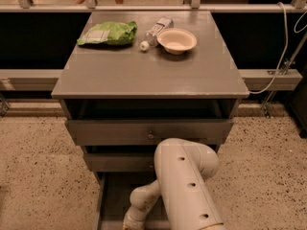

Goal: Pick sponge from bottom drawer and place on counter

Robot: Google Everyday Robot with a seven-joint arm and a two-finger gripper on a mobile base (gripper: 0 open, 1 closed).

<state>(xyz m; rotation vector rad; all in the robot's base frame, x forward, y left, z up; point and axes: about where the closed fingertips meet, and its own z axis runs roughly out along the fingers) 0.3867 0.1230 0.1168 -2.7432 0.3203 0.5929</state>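
Note:
The bottom drawer point(113, 198) is pulled open below the cabinet, showing part of its grey floor and its left wall. My arm reaches down into it. My gripper point(129, 225) is at the lower edge of the view over the drawer floor, and only its wrist end shows. The sponge is out of view. The counter point(148, 73) is the broad grey top of the cabinet, well above the gripper.
On the far part of the counter lie a green bag point(108, 33), a plastic bottle point(156, 28) and a pale bowl point(176, 40). The top drawer point(148, 131) stands slightly open above the middle drawer point(120, 162). A white cable point(283, 47) hangs at the right. The ground is a speckled floor.

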